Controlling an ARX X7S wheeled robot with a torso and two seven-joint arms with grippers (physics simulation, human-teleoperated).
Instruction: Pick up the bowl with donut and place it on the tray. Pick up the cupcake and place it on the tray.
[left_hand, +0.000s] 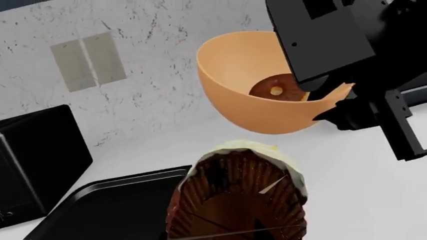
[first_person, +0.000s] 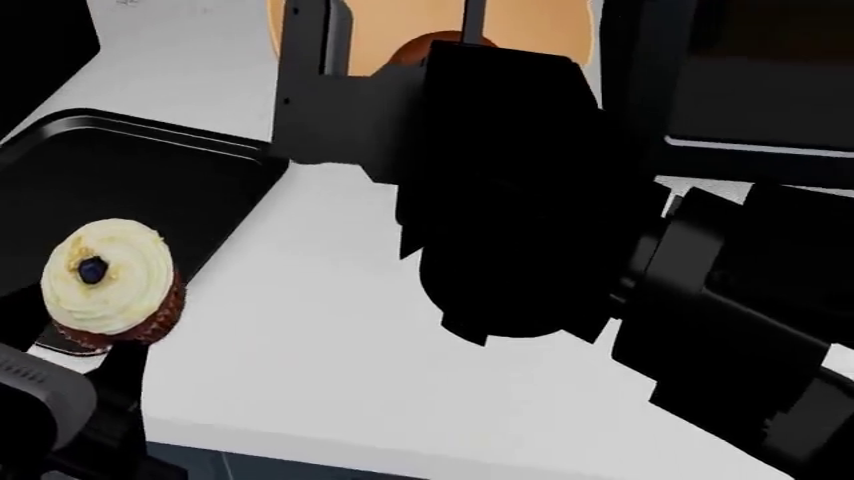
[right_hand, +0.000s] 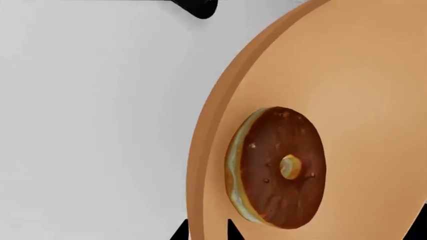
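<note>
Gripping the peach bowl (left_hand: 257, 85) by its rim, the right gripper (left_hand: 333, 97) holds it and the chocolate donut (left_hand: 277, 89) mid-air at upper right; the left gripper (first_person: 80, 345) clasps the cupcake (first_person: 110, 280) at lower left beside the black tray (first_person: 134, 180).

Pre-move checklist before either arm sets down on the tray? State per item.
1. Right end effector clamped on the rim of the large peach-orange bowl, bowl off the counter: ok.
2. Chocolate-glazed ring donut inside the bowl: ok.
3. Left end effector holding the white-frosted cupcake with ridged brown wrapper: ok, though the fingers are mostly hidden.
4. Cupcake over the flat black baking tray: partly, at its near edge.
5. Bowl over the tray: not ok, it is off to the side.
6. Tray floor free: ok.
</note>
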